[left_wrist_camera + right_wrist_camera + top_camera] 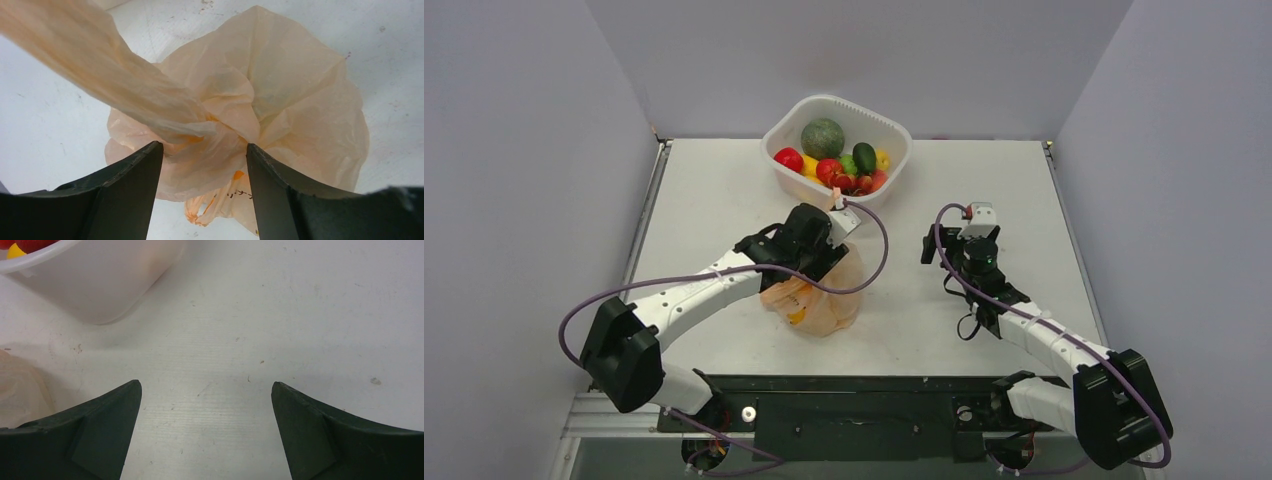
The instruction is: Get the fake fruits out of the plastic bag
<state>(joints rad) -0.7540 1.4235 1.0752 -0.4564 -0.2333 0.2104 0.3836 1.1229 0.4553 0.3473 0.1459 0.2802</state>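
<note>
Two tools both unclenched: left tool [205, 146] straddles the bunched neck of the thin peach-orange plastic bag [826, 305] near the desk [714, 190] centre, right tool [206, 390] empty beside it; glossy plastic fake fruits [832, 168] sit in the white rounded plastic tub [896, 130] at the far edge, so probably final check, next move: pinch the bag, lift, look for leftovers.

The white surface [724, 190] is lightly scuffed and speckled. A white rounded-square plastic tub [886, 128] stands at its far edge, about midway along. A crumpled translucent peach-orange plastic bag [824, 310] lies left of centre, closer to the near edge, apart from the tub.
</note>
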